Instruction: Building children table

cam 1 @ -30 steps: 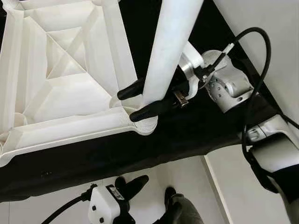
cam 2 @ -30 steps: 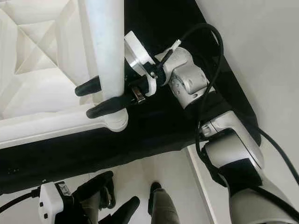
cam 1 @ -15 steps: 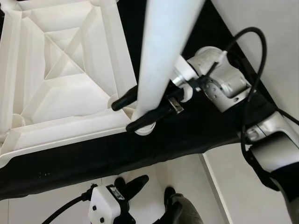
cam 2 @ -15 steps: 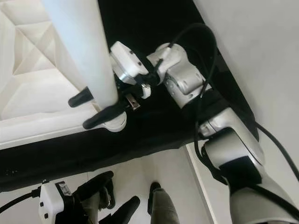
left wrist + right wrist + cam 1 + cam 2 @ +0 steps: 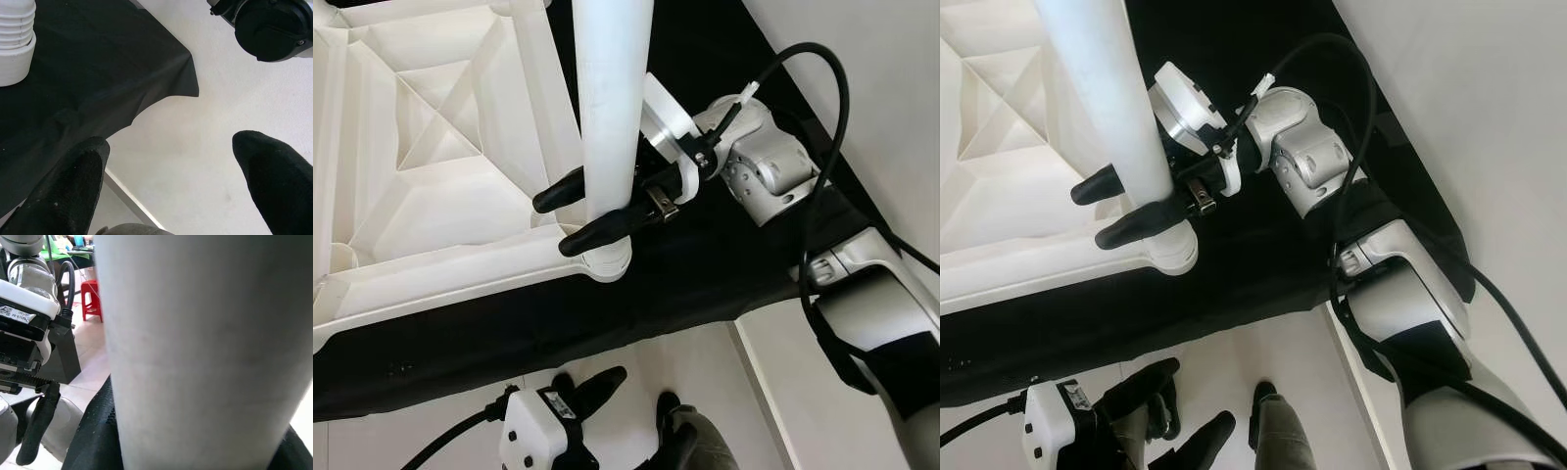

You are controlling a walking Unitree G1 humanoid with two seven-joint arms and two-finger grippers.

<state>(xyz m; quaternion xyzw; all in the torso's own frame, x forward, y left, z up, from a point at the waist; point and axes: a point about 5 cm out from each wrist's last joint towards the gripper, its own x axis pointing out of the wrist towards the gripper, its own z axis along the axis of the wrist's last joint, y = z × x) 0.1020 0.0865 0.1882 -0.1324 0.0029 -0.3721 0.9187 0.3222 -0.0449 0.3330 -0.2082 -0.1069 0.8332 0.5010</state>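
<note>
nearest, our left gripper point(image 5: 607, 406) hangs over pale floor point(image 5: 431, 431), fingers spread wide and holding nothing. beyond the black cloth's edge point(image 5: 509, 343), our right gripper point(image 5: 570, 217) clasps the white table leg point(image 5: 610, 108), its foot seated at the corner socket point(image 5: 607, 264) of the upturned white tabletop point(image 5: 421, 166).

The right arm point(image 5: 773, 181) is built of silver rounded joint housings with a white flange at the wrist, looped by a thick black cable point(image 5: 832, 147). Both grippers have long matte-black fingers point(image 5: 597, 230); the left gripper point(image 5: 612, 416) carries a white camera block.
</note>
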